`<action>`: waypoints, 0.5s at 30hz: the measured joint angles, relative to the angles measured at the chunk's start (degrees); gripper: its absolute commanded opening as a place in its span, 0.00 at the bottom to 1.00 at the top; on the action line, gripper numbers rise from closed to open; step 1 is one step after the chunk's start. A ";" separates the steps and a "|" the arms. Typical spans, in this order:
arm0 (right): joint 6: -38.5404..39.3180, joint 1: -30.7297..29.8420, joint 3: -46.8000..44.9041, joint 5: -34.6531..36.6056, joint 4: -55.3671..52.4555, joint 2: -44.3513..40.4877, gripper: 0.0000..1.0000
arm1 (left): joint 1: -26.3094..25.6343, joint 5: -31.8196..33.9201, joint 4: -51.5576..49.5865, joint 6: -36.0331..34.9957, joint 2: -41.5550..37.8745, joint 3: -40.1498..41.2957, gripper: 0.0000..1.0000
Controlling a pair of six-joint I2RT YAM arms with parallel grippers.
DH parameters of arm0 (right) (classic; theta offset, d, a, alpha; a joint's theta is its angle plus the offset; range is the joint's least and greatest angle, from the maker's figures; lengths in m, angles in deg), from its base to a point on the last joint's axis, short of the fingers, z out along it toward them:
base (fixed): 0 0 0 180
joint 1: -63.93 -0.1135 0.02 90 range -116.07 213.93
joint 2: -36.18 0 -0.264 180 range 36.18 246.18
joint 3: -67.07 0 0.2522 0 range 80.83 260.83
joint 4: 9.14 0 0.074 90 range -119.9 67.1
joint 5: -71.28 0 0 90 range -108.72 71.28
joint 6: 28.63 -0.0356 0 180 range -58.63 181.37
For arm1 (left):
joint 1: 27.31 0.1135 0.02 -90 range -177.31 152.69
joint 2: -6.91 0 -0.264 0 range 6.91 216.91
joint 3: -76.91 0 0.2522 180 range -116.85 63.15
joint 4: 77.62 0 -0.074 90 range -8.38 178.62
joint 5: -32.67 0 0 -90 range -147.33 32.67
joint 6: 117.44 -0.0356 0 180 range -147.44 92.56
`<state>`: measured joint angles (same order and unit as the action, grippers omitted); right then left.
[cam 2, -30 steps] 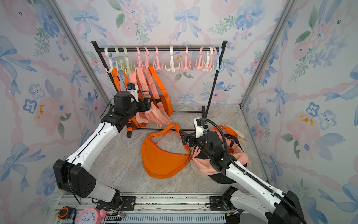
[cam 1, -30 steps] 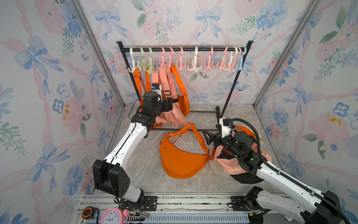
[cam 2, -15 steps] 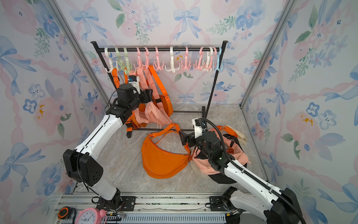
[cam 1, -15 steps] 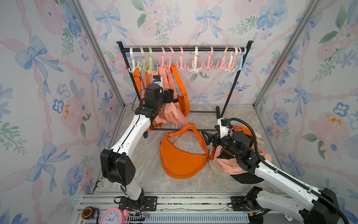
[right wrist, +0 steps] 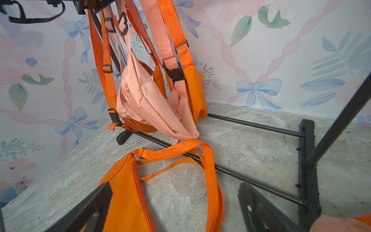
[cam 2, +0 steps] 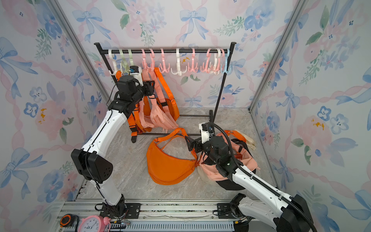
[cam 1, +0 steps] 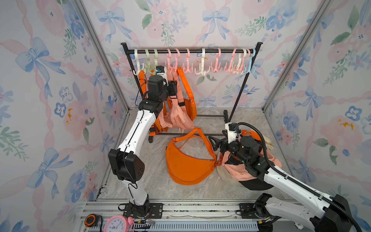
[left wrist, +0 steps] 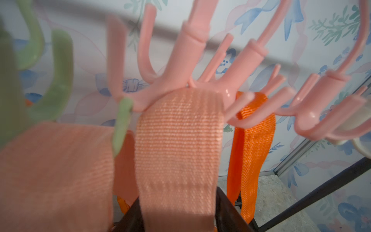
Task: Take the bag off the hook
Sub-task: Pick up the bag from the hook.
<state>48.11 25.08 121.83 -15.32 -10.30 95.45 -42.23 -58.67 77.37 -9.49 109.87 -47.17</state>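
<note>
The left claw (left wrist: 178, 213) flanks the peach woven strap (left wrist: 178, 140) under the pink plastic hook (left wrist: 192, 60), clamping unconfirmed, the right claw (cam 1: 213, 143) gapes empty, and the peach fabric sling bag (cam 1: 179, 118) hangs at the black metal rack's (cam 1: 220, 51) left end: pinch firmly, then lift the strap clear of the prongs.

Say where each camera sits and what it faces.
Top views: high in front, looking down at the rack; left arm and right arm show.
Left wrist: under the hooks, looking up the pink strap; its fingers show.
Right wrist: low, facing the hanging bags; its fingers show.
Both wrist views catch the hanging bags' straps.
</note>
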 measured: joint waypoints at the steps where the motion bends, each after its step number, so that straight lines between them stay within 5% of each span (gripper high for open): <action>1: 0.02 0.00 0.00 0.00 0.00 0.00 1.00 | 0.02 -0.09 -0.46 -0.07 0.20 -0.02 0.38; 8: -0.02 0.00 0.00 -0.04 0.04 0.13 1.00 | 0.04 -0.74 -0.87 -0.02 0.28 0.00 0.02; 15: -0.02 0.04 2.84 -1.75 0.59 5.42 0.99 | 0.04 -1.20 -0.92 -0.22 -0.22 0.17 0.00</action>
<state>48.09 25.13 124.67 -17.07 -9.71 100.87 -42.19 -59.88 76.45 -9.70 109.65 -47.00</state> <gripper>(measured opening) 0.993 0.055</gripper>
